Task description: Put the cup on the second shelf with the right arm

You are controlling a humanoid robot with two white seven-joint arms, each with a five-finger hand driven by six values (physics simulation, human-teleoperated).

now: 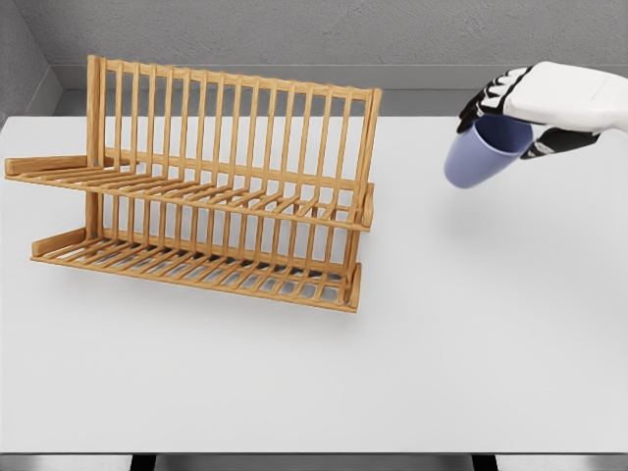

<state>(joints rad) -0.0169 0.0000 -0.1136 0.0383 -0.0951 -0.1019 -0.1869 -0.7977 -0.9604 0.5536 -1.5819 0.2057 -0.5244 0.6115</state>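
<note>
A lavender-blue cup (475,157) hangs tilted in the air at the upper right, its base pointing down-left. My right hand (510,110) comes in from the right edge and is shut on the cup's rim end, dark fingers wrapped around it. The cup is well clear of the table (471,334) and to the right of the wooden two-tier dish rack (211,191). The rack's upper shelf (196,191) and lower shelf (196,263) both hold nothing. The left arm is out of view.
The rack stands on the left half of the white table, its tall slatted back toward the far edge. A grey wall runs behind the table. The table's front edge lies near the bottom of the view.
</note>
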